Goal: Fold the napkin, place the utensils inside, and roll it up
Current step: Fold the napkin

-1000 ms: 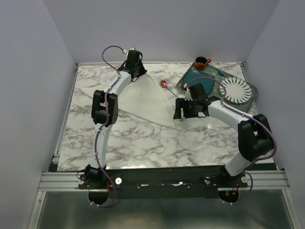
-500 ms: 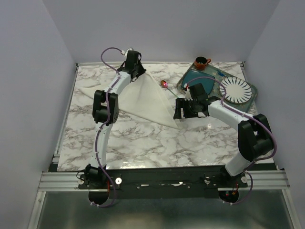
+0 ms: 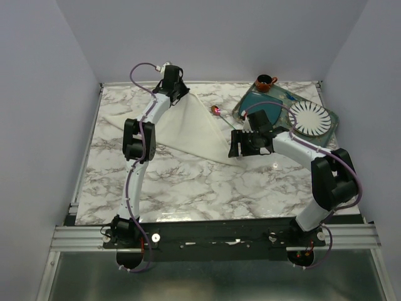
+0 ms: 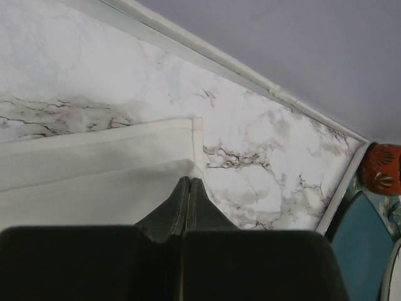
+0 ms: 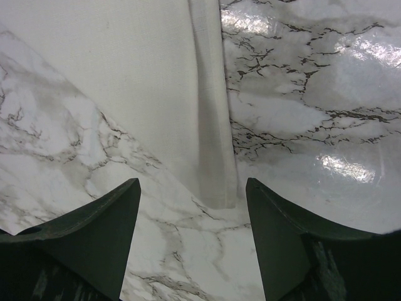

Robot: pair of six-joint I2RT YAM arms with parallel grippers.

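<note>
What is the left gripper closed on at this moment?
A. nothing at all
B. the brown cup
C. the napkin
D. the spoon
C: in the left wrist view the left gripper has its fingertips shut and pinching the cloth of the napkin, while the spoon lies apart from it.

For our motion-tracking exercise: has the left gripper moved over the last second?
Yes. The left gripper shifted slightly upward in the top view, toward the back wall.

spoon (image 3: pixel 216 111) too small to make out, napkin (image 3: pixel 194 128) partly hidden under left arm (image 3: pixel 153 111), cup (image 4: pixel 383 169) cropped
</note>
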